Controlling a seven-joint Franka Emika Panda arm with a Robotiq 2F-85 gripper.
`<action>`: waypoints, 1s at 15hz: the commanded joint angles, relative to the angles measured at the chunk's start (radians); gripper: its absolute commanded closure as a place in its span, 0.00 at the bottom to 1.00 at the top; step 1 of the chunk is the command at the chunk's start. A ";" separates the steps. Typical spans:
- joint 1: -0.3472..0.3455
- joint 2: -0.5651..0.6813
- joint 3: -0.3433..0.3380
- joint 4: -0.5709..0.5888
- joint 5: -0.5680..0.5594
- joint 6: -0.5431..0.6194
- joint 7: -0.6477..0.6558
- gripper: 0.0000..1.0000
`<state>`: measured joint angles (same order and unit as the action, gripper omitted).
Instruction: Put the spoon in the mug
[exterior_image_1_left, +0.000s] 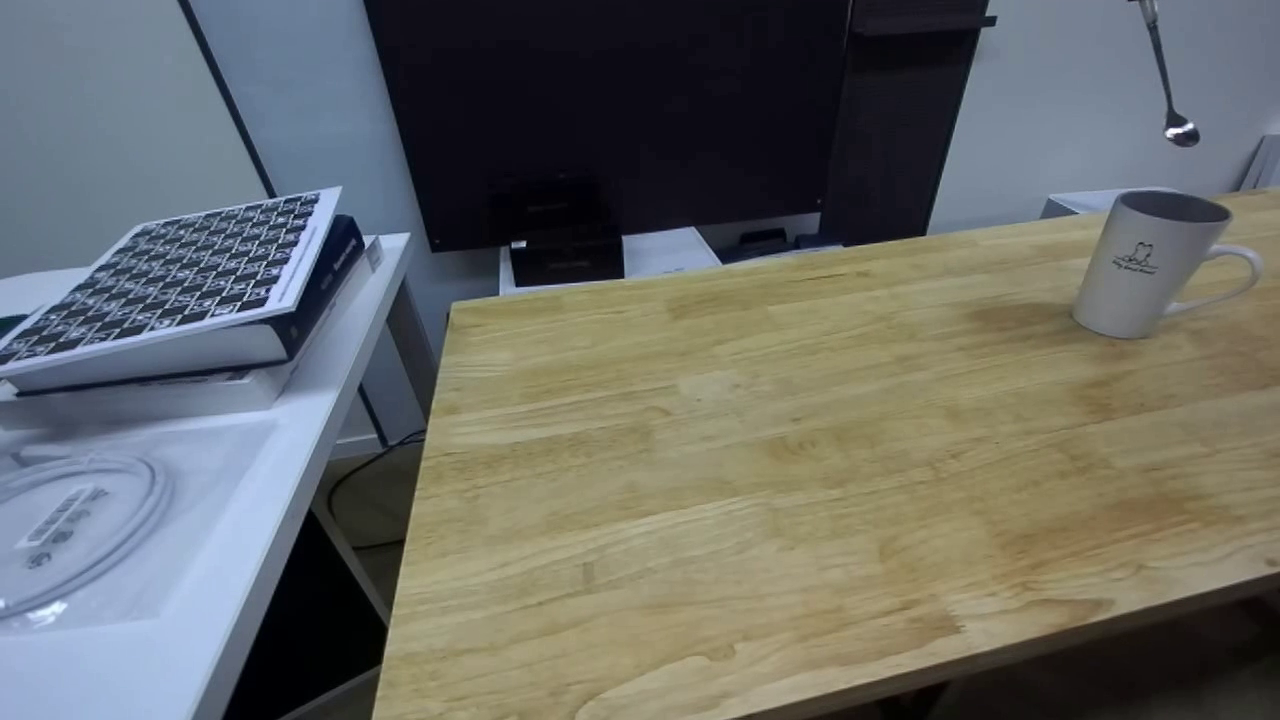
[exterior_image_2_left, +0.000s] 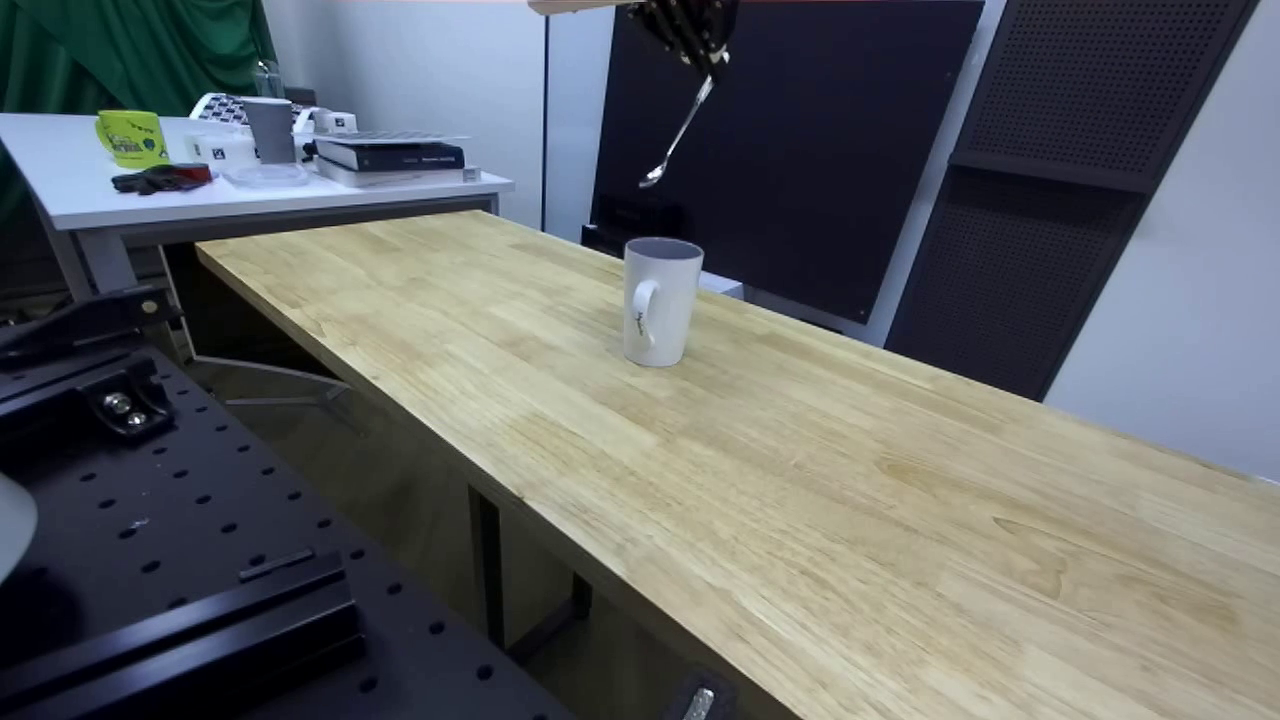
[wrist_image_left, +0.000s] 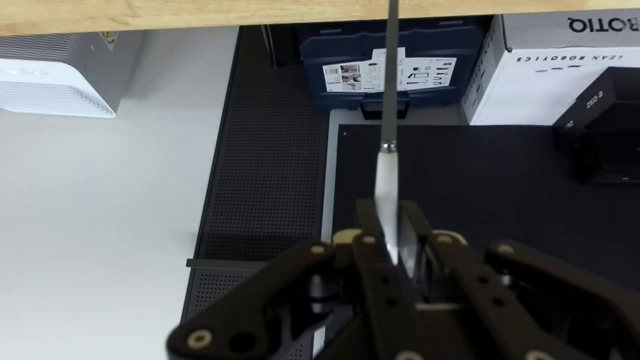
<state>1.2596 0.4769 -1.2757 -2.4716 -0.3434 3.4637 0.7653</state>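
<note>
Wrist view: tool (wrist_image_left: 391, 215) closed on 1 spoon (wrist_image_left: 389, 131) by handle (wrist_image_left: 387, 185), we judge so bowl (exterior_image_1_left: 1182, 132) enters mug (exterior_image_2_left: 672, 305) first.

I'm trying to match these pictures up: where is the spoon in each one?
In an exterior view: the spoon hangs near the top right corner, above the mug.
In an exterior view: the spoon slants in the upper middle, above the mug.
In the wrist view: the spoon runs right of centre, from the top edge to the fingers.
Shared by all: the wooden table, a strip along the top in the wrist view.
</note>
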 joint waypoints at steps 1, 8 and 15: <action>0.004 -0.007 0.013 0.007 0.086 -0.001 -0.064 0.96; -0.126 -0.031 0.236 0.005 0.580 -0.007 -0.522 0.96; -0.186 -0.012 0.268 0.008 0.509 -0.007 -0.474 0.96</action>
<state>1.1101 0.4754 -1.0304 -2.4729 0.1937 3.4568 0.2763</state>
